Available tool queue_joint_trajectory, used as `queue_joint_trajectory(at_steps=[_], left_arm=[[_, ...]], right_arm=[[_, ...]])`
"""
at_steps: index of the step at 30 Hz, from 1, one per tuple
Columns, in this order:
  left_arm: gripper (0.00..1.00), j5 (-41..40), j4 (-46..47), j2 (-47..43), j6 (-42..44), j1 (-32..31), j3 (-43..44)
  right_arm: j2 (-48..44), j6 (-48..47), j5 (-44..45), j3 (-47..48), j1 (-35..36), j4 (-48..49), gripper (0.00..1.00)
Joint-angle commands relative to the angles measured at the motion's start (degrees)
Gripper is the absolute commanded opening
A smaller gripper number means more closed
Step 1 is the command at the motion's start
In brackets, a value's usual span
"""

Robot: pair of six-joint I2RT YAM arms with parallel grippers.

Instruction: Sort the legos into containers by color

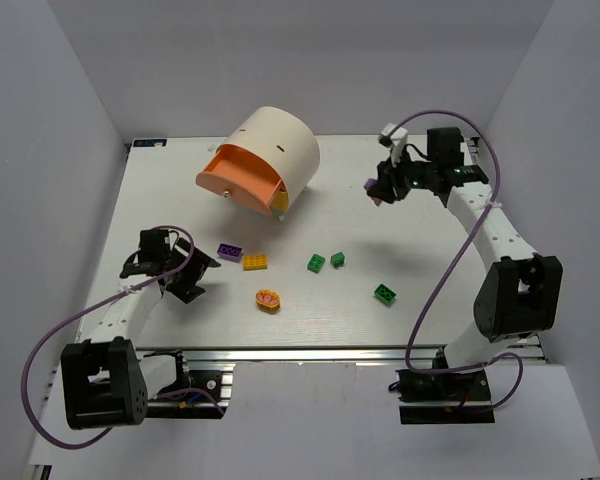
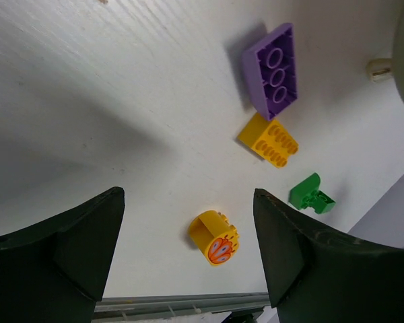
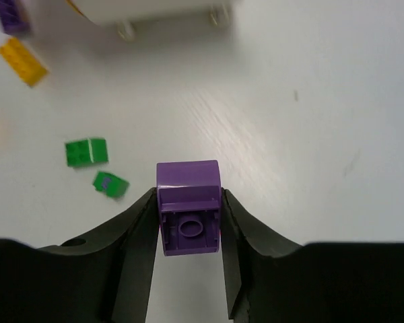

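Note:
My right gripper is shut on a purple lego and holds it above the table, right of the cream cabinet. The cabinet's pink-orange drawer is pulled open. A second purple lego and a yellow-orange lego lie side by side. Three green legos lie to their right. My left gripper is open and empty, left of the purple and yellow legos, which also show in the left wrist view.
A yellow-orange lego with a red-orange picture lies near the front edge, and shows between my left fingers in the wrist view. The table's metal front rail runs just beyond it. White walls close in the table on three sides.

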Motion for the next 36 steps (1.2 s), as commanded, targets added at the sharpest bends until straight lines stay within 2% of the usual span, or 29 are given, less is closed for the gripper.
queue_joint_trajectory(at_steps=[1,4,8,11,15,19,24,27,28,33,34,36], left_arm=[[0.86,0.24,1.52,2.38,-0.53,-0.36,2.67],[0.86,0.07,2.05,3.35,-0.71,-0.89,3.72],[0.86,0.06,2.40,3.71,-1.32,-0.89,3.90],[0.87,0.06,2.67,3.36,-1.67,-0.89,3.73],[0.87,0.06,2.84,3.53,-2.02,-0.89,3.55],[0.86,0.15,3.11,3.79,-2.20,-0.89,3.72],[0.87,0.24,3.98,4.32,-2.46,-0.89,3.73],[0.87,0.42,5.21,5.72,-2.99,-0.89,3.90],[0.87,0.42,5.74,6.25,-3.16,-0.89,4.08],[0.87,0.59,7.32,10.90,-4.39,-0.89,6.26],[0.87,0.50,7.67,11.61,-4.48,-0.89,6.71],[0.87,0.50,7.94,13.80,-4.75,-0.89,7.59]], right_arm=[[-0.59,-10.54,-13.64,4.93,6.07,8.13,0.00],[4.84,-7.39,-11.80,11.78,11.25,12.36,0.00],[13.54,2.61,-8.30,29.95,16.28,13.77,0.00],[18.66,6.33,-3.99,38.40,21.20,16.06,0.00],[23.85,8.62,0.07,45.10,25.51,15.80,0.00],[24.82,9.59,2.35,44.51,28.15,17.82,0.01],[23.85,9.59,3.85,41.17,30.61,19.67,0.12],[24.56,9.59,5.78,41.08,31.14,19.67,0.33],[25.26,9.50,6.39,41.25,31.58,19.84,0.44],[27.02,9.85,8.07,42.92,31.84,19.23,0.51],[27.02,10.03,8.07,43.01,31.85,19.14,0.55],[26.76,10.20,7.45,42.75,32.02,19.14,0.57]])
